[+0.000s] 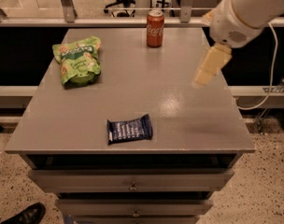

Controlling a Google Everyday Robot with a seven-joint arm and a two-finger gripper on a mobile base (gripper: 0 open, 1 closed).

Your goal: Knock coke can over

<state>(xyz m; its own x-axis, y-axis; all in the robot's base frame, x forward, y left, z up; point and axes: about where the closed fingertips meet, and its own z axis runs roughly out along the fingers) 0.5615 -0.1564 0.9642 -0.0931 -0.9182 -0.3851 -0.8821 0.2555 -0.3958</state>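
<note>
The coke can (155, 28) is red with white script and a silver top. It stands upright at the far edge of the grey table (132, 97), near the middle. My gripper (208, 69) is cream-coloured and hangs from the white arm (247, 10) over the right part of the table. It is to the right of the can, nearer to me, and apart from it.
A green snack bag (77, 62) lies at the far left of the table. A dark blue flat wrapper (129, 129) lies near the front edge. A metal rail (132, 20) runs behind the table. A cable (272, 64) hangs at the right. A shoe (25, 214) is at the bottom left.
</note>
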